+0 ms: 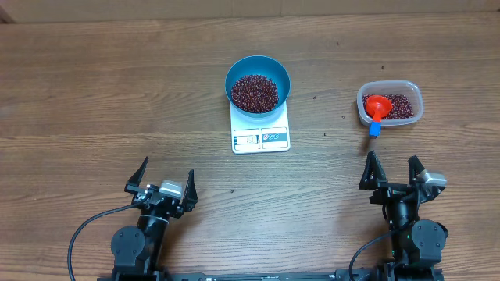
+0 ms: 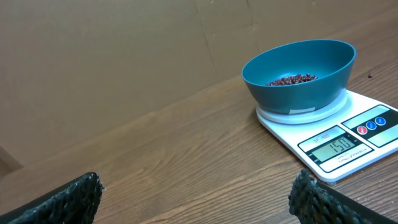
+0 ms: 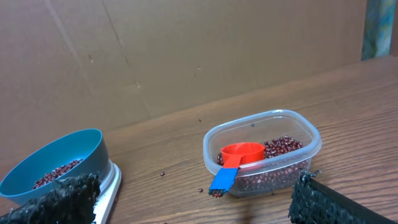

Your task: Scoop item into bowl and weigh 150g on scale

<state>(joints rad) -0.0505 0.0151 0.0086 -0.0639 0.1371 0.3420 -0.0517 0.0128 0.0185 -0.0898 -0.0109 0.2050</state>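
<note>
Left pincer [image 1: 168,168], right pincer [image 1: 391,160] agape; bowl [image 1: 283,73] atop scale [image 1: 261,138]

A brown wood-grain counter [image 1: 94,94] fills the overhead view, its grain running left to right under soft, even light. Both wrist views show a plain tan, cardboard-like wall [image 2: 112,62] behind it, marked by creases and seams. A greenish strip [image 3: 380,28] shows at the right wrist view's upper right.

A wide lane of table [image 1: 328,78] runs between bowl [image 1: 258,64] (atop scale [image 1: 261,138]) and tub [image 1: 391,83].
</note>
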